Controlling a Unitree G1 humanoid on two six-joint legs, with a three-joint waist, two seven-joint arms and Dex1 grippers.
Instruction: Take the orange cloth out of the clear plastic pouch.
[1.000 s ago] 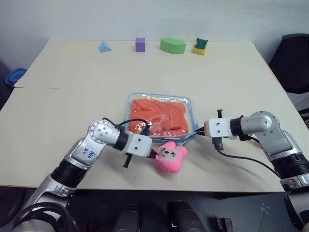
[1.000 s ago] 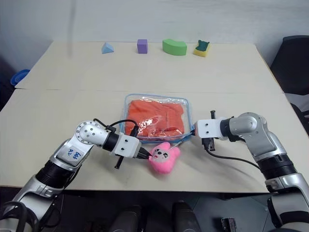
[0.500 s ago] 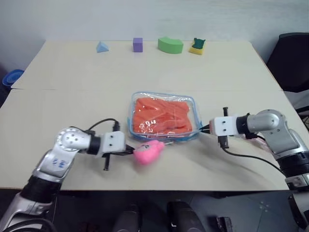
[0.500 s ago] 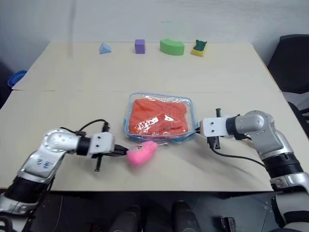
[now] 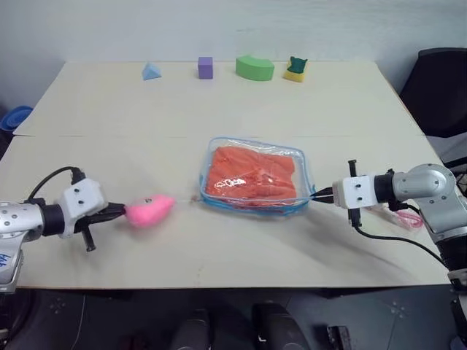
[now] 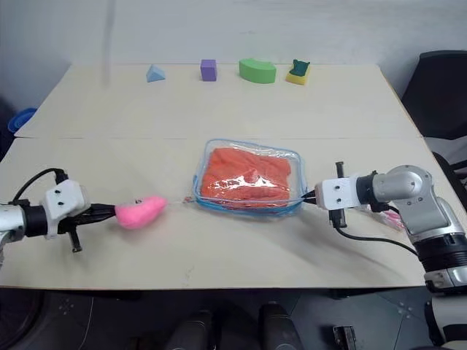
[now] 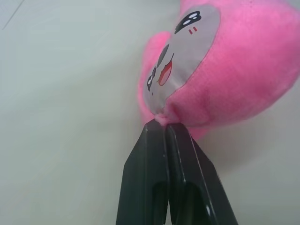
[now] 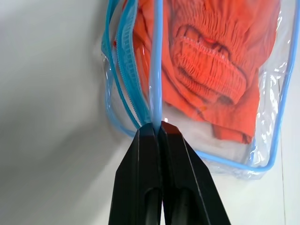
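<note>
Right gripper (image 8: 157, 125) pinching clear plastic pouch (image 5: 257, 177), wrinkled orange cloth (image 5: 254, 172) inside

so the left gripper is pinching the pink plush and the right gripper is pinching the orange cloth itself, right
Not quite. The right gripper is shut on the blue edging of the clear plastic pouch, not the orange cloth, which lies inside; the right wrist view shows this. The left gripper does pinch the pink plush.

Glossy clear plastic pouch (image 5: 255, 175) holds wrinkly orange cloth (image 5: 253, 173); fuzzy pink plush (image 5: 149, 211) lies on matt table (image 5: 219, 102).
</note>
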